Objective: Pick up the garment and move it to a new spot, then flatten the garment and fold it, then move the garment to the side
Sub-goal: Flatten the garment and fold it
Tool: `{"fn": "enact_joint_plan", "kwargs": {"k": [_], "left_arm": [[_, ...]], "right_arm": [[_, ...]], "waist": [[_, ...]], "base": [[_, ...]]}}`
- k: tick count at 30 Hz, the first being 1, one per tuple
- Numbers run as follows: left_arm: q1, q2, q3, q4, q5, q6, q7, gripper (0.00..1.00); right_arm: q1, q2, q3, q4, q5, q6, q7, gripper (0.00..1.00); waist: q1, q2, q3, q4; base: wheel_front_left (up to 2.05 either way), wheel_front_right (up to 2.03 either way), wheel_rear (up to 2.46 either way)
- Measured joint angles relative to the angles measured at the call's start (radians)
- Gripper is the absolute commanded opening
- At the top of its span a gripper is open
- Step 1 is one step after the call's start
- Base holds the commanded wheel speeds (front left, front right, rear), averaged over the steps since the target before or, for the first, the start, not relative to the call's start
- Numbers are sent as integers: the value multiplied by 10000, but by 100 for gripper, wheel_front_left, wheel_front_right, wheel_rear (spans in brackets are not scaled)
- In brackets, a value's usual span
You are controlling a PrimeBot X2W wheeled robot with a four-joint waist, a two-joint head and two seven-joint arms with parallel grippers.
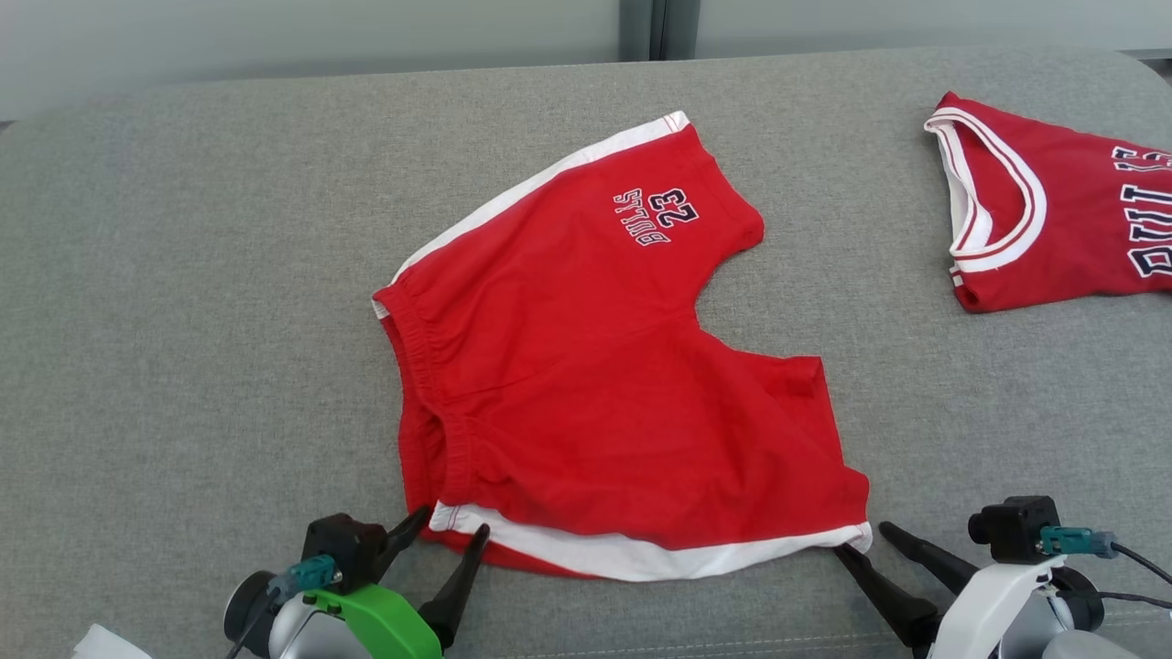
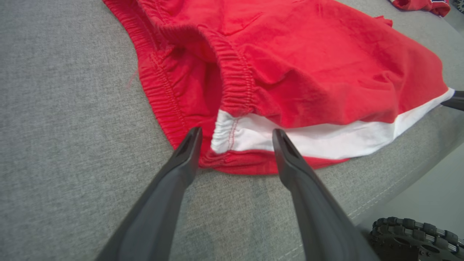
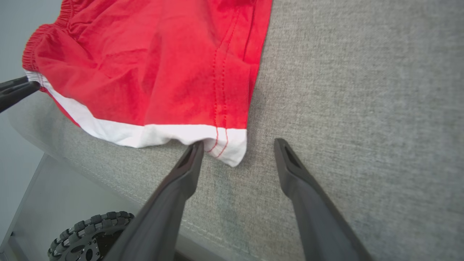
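I count two garments on the grey fabric-covered tabletop (image 1: 183, 275): one pair of red shorts (image 1: 595, 366) and one red jersey (image 1: 1071, 220). The shorts lie near the middle, spread mostly flat. Their elastic waistband (image 1: 430, 384) faces my left and their two legs point right. The jersey lies well apart from them at the far right, cut off by the picture's edge.

The shorts carry two white stripes, one along the far edge (image 1: 540, 183) and one along the near edge (image 1: 659, 556). A single "BULLS 23" print (image 1: 655, 217) reads upside down on the far leg.

Both end effectors sit at the near edge of the shorts, each with two dark fingers spread wide and grasping nothing. The left end effector (image 1: 453, 522) is at the waistband corner. In its wrist view (image 2: 236, 132) the white stripe's end lies between the two fingertips, with a lower red layer of the shorts (image 2: 308, 65) beneath. The right end effector (image 1: 862, 538) is at the near leg's hem corner. In its wrist view (image 3: 239, 143) one fingertip (image 3: 197, 146) sits just beside the white corner of the shorts (image 3: 145, 65), and the other is over bare grey fabric.

One black roller wheel shows below the tabletop's edge in each wrist view (image 2: 413, 235) (image 3: 90, 235).
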Motion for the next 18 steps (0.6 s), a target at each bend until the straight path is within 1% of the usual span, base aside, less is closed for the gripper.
{"fn": "enact_joint_plan", "kwargs": {"k": [5,6,7,9,10,11,12,13,14,18], "left_arm": [[-25,0,0,94,0,-10,2,100],[-45,0,0,102,0,-31,2,80],[-67,0,-4,107,0,-33,2,52],[-95,-2,-6,115,0,-38,2,32],[-95,-4,-12,125,0,-46,4,16],[-95,-6,-17,132,0,-63,6,2],[-95,-10,-25,142,-2,-75,13,0],[-95,-10,-36,151,-6,-90,13,0],[-95,-10,-54,159,-6,-136,38,0],[-95,-12,-113,203,-8,-159,90,0]], "right_arm": [[-92,21,56,44,0,8,0,100],[-125,23,65,52,0,8,0,100],[-145,25,71,56,0,8,-2,100],[-151,31,84,61,-2,10,-2,100],[-153,33,92,67,-2,10,-2,69],[-156,36,100,71,-2,10,-4,45],[-159,40,109,77,-4,12,-4,29],[-162,40,123,84,-6,13,-4,8],[-165,42,134,92,-6,27,-4,0],[-195,42,171,123,-92,38,-36,0]], "waist": [[0,0,0,11],[0,0,3,14],[0,0,6,18],[0,0,12,24],[0,0,16,26],[0,0,19,28],[0,0,22,29],[0,0,23,29],[0,0,23,29],[0,0,17,25]], "base": [[0,0,0],[0,0,0],[0,0,0],[0,0,0],[0,0,0],[0,0,0],[0,0,0],[0,0,0],[0,0,0],[0,0,0]]}}
